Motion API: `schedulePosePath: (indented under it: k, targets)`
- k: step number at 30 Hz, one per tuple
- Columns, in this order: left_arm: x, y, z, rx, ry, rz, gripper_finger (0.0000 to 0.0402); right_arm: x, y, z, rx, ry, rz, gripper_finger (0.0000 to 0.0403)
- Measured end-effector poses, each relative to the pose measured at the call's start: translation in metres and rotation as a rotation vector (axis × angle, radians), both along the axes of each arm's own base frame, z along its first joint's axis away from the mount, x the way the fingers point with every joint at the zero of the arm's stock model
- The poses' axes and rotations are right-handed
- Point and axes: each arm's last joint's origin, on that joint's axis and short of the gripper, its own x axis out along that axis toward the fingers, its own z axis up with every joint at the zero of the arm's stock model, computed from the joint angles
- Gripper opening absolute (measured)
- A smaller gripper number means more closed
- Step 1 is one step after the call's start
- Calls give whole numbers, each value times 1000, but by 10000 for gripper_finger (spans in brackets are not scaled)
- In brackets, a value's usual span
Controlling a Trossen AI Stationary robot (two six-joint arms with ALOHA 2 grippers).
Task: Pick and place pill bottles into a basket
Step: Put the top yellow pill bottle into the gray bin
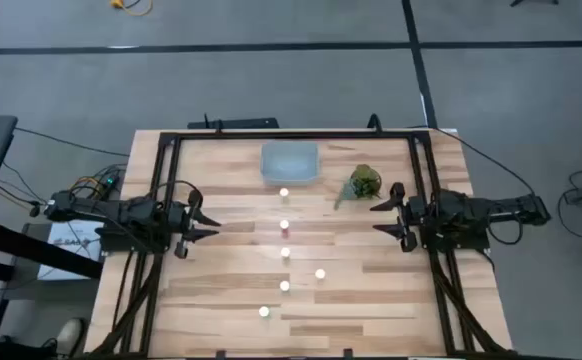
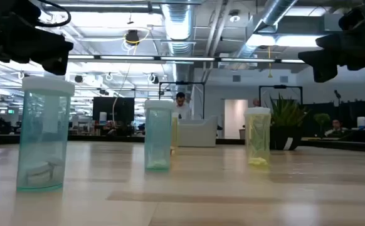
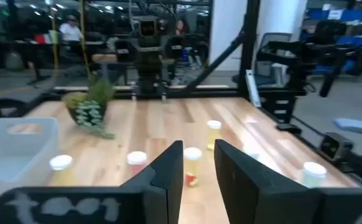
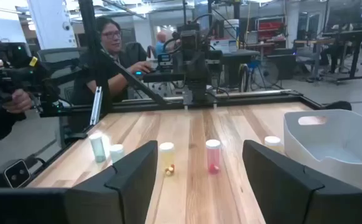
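Note:
Several pill bottles with white caps stand upright on their bases along the middle of the wooden table, from one [image 1: 284, 193] just near of the basket to one [image 1: 264, 312] by the near edge. The low view shows two teal bottles [image 2: 44, 135] [image 2: 158, 135] and a yellow one [image 2: 258, 135]. The pale blue-grey basket [image 1: 289, 162] stands at the far middle. My left gripper [image 1: 209, 220] hovers at the table's left, open with a narrow gap [image 3: 198, 149], and is empty. My right gripper [image 1: 379, 213] hovers at the table's right, partly open [image 4: 199, 149], and is empty.
A green leafy clump [image 1: 364, 182] lies right of the basket, just far of my right gripper. A dark frame [image 1: 291, 133] runs along the table's far edge and sides. A person [image 4: 109, 43] sits beyond the table's left side.

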Motion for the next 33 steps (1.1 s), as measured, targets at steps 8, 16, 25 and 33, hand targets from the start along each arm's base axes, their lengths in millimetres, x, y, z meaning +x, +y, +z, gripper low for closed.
schedulePosePath:
  k: [8,16,25,33]
  targets:
    - [1,4,1,10,-8,135,80,0,0,0,0,0,0,230]
    - [10,5,-7,-123,95,244,80,0,0,0,0,0,0,230]
    - [35,2,-3,-88,201,310,80,0,0,0,0,0,0,230]
    - [87,1,-4,7,401,427,81,0,0,0,0,0,0,230]
